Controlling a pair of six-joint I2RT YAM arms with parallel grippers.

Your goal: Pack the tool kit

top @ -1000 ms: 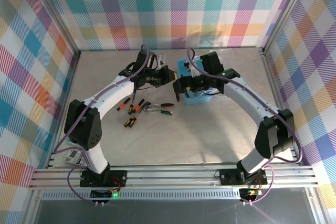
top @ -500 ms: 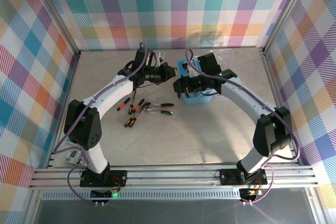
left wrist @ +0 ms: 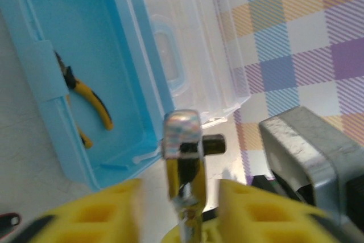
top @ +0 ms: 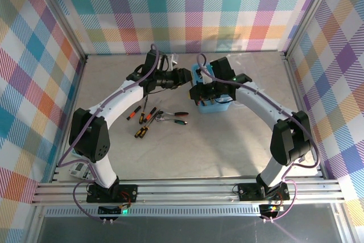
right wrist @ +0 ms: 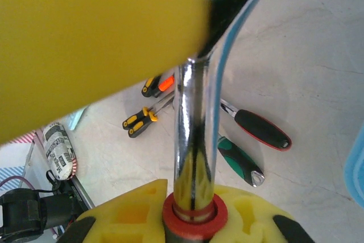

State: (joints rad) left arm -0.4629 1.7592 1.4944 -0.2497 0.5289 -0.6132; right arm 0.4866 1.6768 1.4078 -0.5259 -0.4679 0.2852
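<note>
Two robot arms meet above the middle of a pale table (top: 199, 152), just left of an open blue case (top: 219, 106).

Between them, held off the table, is a chrome tool (right wrist: 192, 118) with a straight, shiny shaft and a red collar. In the right wrist view its long axis runs straight out from the right gripper (right wrist: 192, 197), pointing away from the camera toward the blurred yellow finger of the other arm. The right gripper's yellow pads sit closed against the red collar, clamping the tool.

In the left wrist view the same shaft stands upright in the frame and ends in a squarish chrome head with a short dark stub sticking out sideways. The left gripper (left wrist: 181, 197) has its fingers apart, with a gap on each side of the shaft.

Inside the case lie yellow-handled pliers (left wrist: 85, 98). Its clear lid (left wrist: 187, 44) rests open beyond it.

Several screwdrivers (right wrist: 142, 120), a red-trimmed wrench (right wrist: 261, 129) and a green-handled tool (right wrist: 239, 160) lie loose on the table.
</note>
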